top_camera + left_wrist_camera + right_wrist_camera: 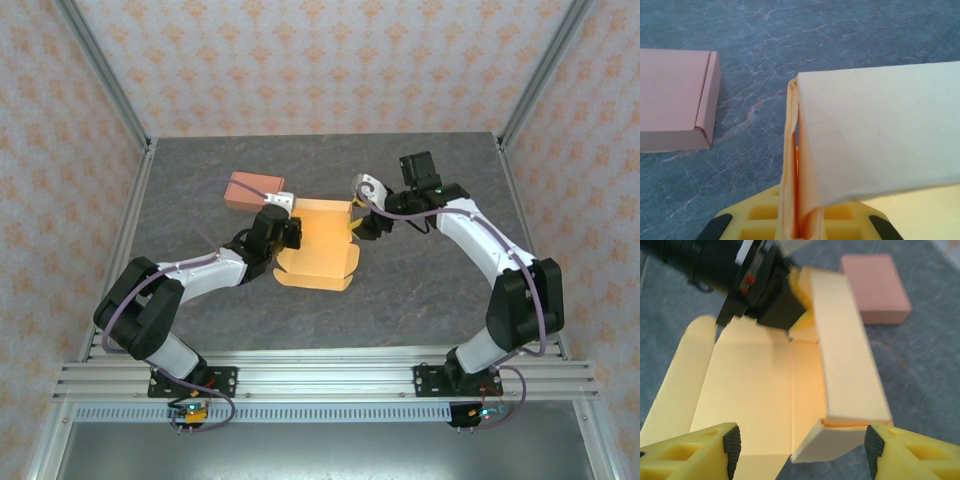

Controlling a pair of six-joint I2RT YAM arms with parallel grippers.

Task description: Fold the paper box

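The left arm [190, 275] and the right arm [490, 250] are built alike: white tube-like links between bulky black joint housings, each on a black base plate [195, 382], with a thin grey-purple cable [118, 318] looping up from the base along the links. The right gripper [800, 445] has bright yellow plastic fingers [685, 452] moulded with square hollows and faced with dark pads [731, 449]. The left gripper [797, 227] shows the same yellow gridded plastic with black corners, and from the right wrist its body is black with a white collar and small red and green spots.
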